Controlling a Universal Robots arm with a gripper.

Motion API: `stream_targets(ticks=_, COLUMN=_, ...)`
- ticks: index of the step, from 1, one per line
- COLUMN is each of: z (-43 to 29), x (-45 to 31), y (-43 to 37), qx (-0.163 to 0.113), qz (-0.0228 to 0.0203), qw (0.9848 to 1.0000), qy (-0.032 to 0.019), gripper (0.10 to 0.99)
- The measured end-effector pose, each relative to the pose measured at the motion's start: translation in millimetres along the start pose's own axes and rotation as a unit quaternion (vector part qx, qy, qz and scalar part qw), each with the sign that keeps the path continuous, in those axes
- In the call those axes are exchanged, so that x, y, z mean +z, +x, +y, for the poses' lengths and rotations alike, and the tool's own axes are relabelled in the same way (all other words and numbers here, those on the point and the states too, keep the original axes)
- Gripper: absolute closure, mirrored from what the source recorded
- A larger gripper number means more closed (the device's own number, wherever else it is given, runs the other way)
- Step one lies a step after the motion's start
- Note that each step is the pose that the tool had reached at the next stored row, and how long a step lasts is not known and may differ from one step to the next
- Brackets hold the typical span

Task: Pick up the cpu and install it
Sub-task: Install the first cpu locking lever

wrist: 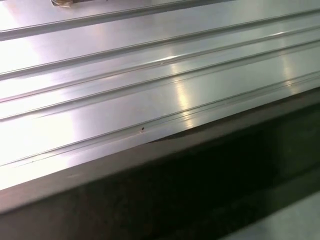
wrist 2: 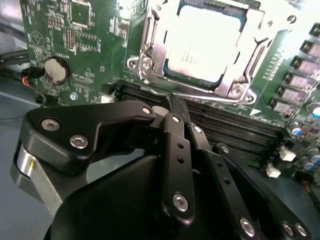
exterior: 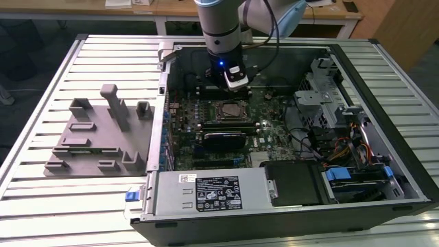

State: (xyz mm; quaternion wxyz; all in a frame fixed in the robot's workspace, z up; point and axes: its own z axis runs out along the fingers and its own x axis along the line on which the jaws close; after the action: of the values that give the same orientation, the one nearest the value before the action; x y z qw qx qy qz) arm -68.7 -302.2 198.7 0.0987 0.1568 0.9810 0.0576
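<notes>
The cpu (wrist 2: 205, 42) sits in the socket (wrist 2: 150, 65), tool (wrist 2: 172, 112) beside

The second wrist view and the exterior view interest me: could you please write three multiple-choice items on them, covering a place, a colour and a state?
1. Where does the cpu lie?
A. in the socket on the motherboard
B. on a shelf
C. on the floor

2. What colour is the motherboard?
A. red
B. green
C. white

3. How is the computer case?
A. shut on all sides
B. wrapped in cloth
C. open, its inside showing

Answers:
1 A, the cpu sits within the socket frame.
2 B, the motherboard is green.
3 C, the computer case shows its parts from above.
</notes>
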Motion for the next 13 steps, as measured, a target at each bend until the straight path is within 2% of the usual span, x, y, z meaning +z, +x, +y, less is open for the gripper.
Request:
stream_targets(ticks=6, z=-5.2, x=0.0, y=-1.6, qx=0.000, qz=0.0005, qw=1.0000, qy=-0.0018, gripper=0.980)
stream_targets(ticks=13, z=-9.4, x=2.9, y=-2.3, qx=0.003, qz=0.0037, qw=0.9999, qy=-0.0134, gripper=0.980)
